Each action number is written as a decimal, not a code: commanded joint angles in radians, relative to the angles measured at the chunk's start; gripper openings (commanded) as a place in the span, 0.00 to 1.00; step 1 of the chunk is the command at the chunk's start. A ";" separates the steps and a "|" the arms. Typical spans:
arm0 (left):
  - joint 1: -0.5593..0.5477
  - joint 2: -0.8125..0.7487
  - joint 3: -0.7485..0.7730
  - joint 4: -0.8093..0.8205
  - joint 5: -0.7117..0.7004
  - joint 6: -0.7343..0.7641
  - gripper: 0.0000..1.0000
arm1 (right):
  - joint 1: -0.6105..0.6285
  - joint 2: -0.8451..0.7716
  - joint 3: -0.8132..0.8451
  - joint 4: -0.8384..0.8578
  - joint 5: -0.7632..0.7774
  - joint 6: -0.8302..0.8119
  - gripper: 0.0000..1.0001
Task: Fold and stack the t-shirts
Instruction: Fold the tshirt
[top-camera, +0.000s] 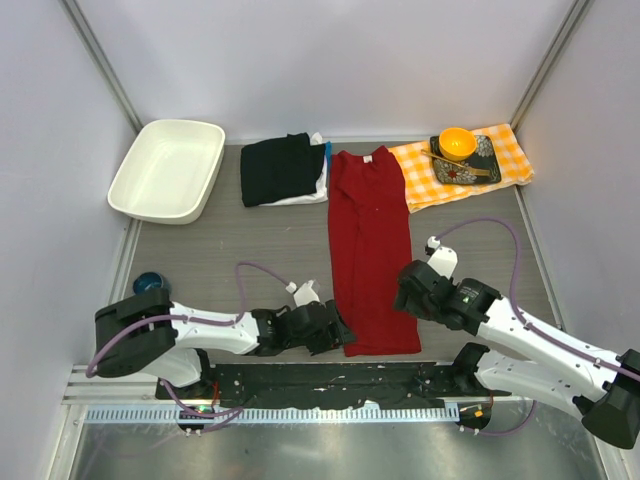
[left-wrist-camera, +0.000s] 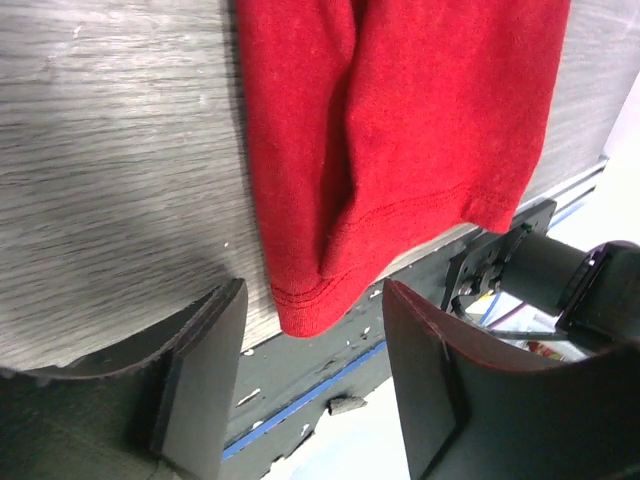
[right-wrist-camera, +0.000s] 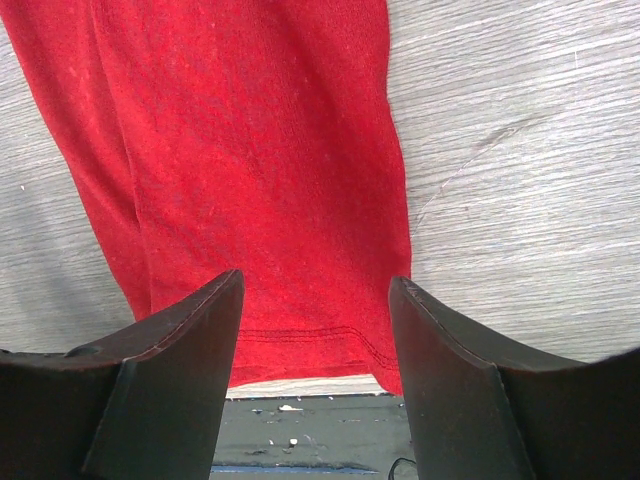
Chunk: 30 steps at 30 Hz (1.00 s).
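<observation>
One folded pile is done: a black soft-cloth t-shirt (top-camera: 282, 168), squared off, lies on top of a folded white one (top-camera: 306, 198), of which only thin edges show. Just to the right of that pile lies the bright red short-sleeved t-shirt (top-camera: 370, 250). Its collar is level with the pile and its hem is well away from it, toward the arm bases. It is already a long narrow strip with no sleeves sticking out, so the lengthwise folds look finished. By my reading, the crosswise folds and the move onto the pile are left.

Both arms are at the hem end, far from the pile. The left gripper (left-wrist-camera: 315, 290) is spread, with the shirt's rounded near corner between its dark fingers but not pinched. The right gripper (right-wrist-camera: 315, 280) is also spread, hovering above the shirt near the hem's other corner.

The red knit is matte and slightly fuzzy, with a double-stitched hem and a soft ridge along one fold — limp cloth on a hard grey wood-grain tabletop (top-camera: 250, 240).
</observation>
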 joint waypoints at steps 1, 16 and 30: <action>-0.001 0.053 -0.018 -0.082 -0.089 -0.016 0.58 | 0.006 -0.013 -0.002 0.000 0.036 -0.003 0.65; 0.001 0.160 0.028 -0.032 -0.050 -0.029 0.00 | 0.007 -0.036 -0.029 0.001 0.028 -0.003 0.65; 0.067 -0.129 -0.041 -0.262 -0.115 0.017 0.00 | 0.006 0.002 -0.123 0.102 -0.140 0.030 0.65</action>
